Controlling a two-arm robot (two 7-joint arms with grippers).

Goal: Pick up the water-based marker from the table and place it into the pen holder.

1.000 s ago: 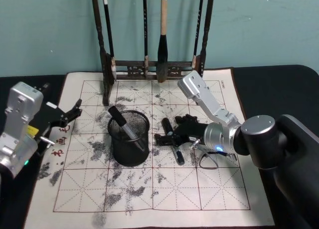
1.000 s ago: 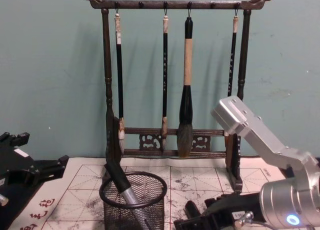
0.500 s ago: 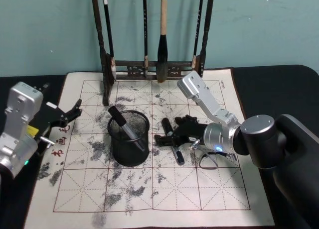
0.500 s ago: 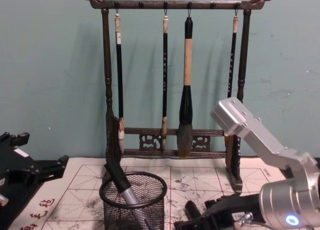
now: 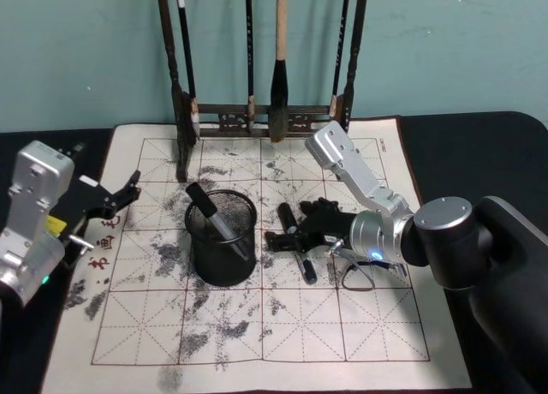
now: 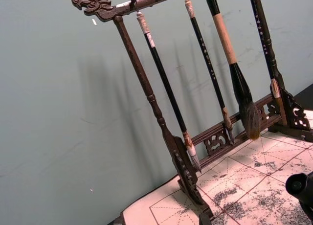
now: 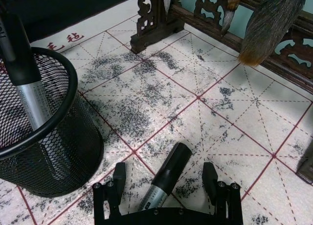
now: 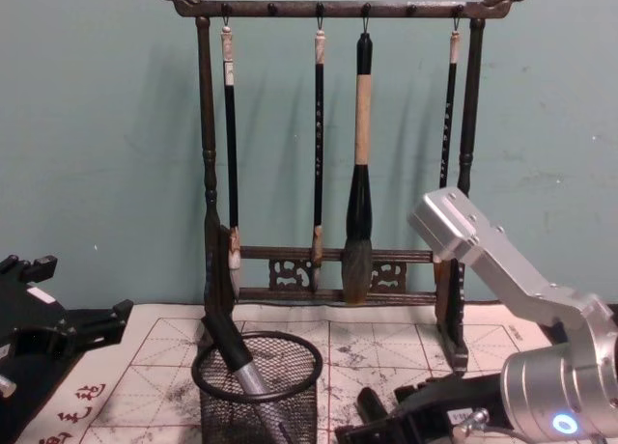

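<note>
A black and silver water-based marker [image 5: 297, 242] lies on the ink-stained grid mat, just right of the pen holder [image 5: 221, 238], a round black wire-mesh cup. Another marker [image 5: 211, 212] leans inside the cup. My right gripper [image 5: 288, 238] is low over the mat and open. In the right wrist view the marker [image 7: 167, 175] lies between its two fingers [image 7: 118, 178] without touching either, and the pen holder [image 7: 59, 159] stands close beside them. The chest view shows the pen holder [image 8: 259, 394] and the lying marker's cap [image 8: 371, 405]. My left gripper [image 5: 122, 196] is parked open at the mat's left edge.
A tall dark wooden brush rack [image 5: 261, 117] with several hanging brushes stands at the back of the mat, also seen as the brush rack [image 8: 333, 154] against the teal wall. A small wire loop [image 5: 358, 277] lies on the mat under my right wrist.
</note>
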